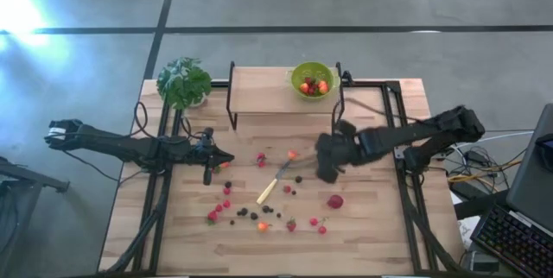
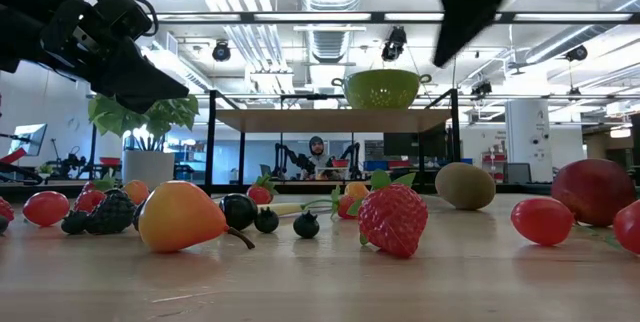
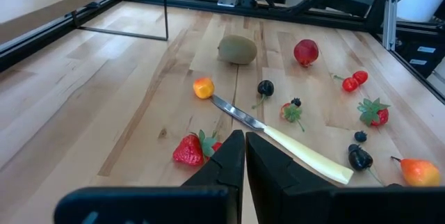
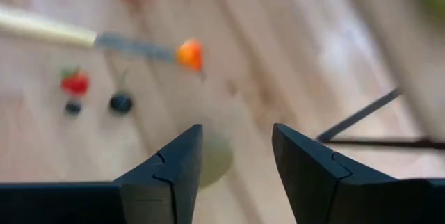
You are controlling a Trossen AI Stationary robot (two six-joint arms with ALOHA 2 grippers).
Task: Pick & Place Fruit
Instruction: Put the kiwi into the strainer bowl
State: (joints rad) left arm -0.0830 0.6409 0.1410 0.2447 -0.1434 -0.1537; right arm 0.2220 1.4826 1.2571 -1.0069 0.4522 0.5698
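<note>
Several small fruit pieces lie scattered on the wooden table: red strawberries (image 1: 260, 159), dark berries (image 1: 243, 212), an orange piece (image 3: 203, 88) and a larger red ball (image 1: 335, 201). The brown-green kiwi (image 3: 236, 49) rests on the table; the high view hides it under my right arm. My right gripper (image 4: 236, 161) is open and hovers above the kiwi (image 4: 217, 158), well clear of the table in the low view (image 2: 465, 32). My left gripper (image 3: 245, 160) is shut and hangs above the table's left part (image 1: 229, 162), near a strawberry (image 3: 189, 149).
A pale-handled knife (image 1: 273, 185) lies among the fruit. A green bowl (image 1: 312, 79) holding fruit stands on a raised wooden shelf (image 1: 259, 97) at the far edge. A potted plant (image 1: 183, 82) sits at the far left corner. Bare wood lies near the right edge (image 1: 380, 217).
</note>
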